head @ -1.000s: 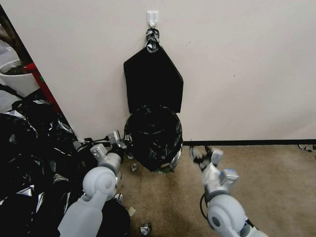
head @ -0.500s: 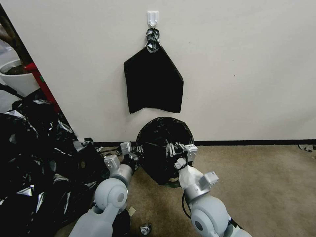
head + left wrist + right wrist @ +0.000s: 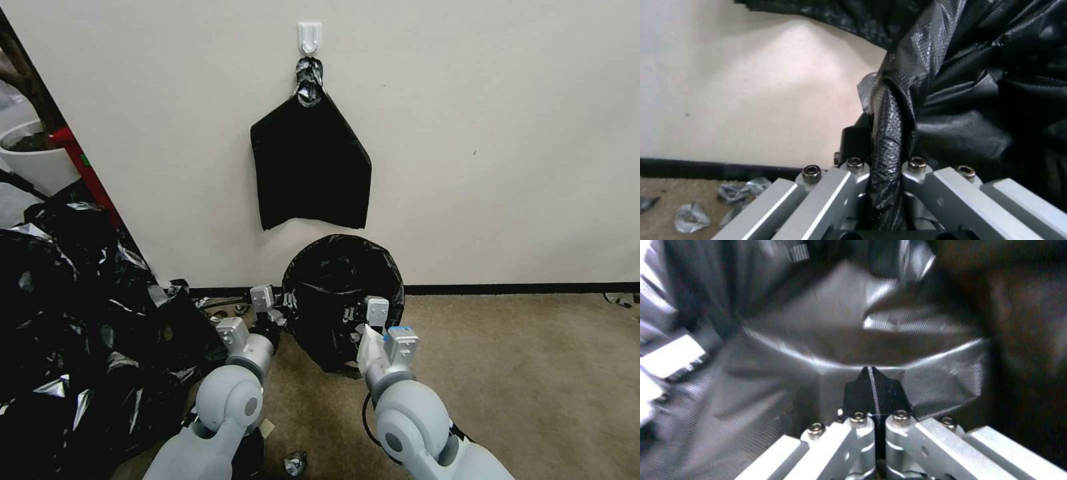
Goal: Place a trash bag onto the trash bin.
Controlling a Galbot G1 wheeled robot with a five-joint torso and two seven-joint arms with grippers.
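Against the white wall (image 3: pixel 500 133), only the left claw pinches the trash bag (image 3: pixel 337 280): left gripper (image 3: pixel 283 308) beside it, right gripper (image 3: pixel 353 313) before it.

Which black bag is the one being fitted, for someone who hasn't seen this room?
Find the white hook on the cream wall; a flat black sheaf hangs from it. Straight below, on the carpet at the baseboard, the trash bag bulges round and glossy, with the left gripper and right gripper at its near sides. The black heap sprawls loose farther left.
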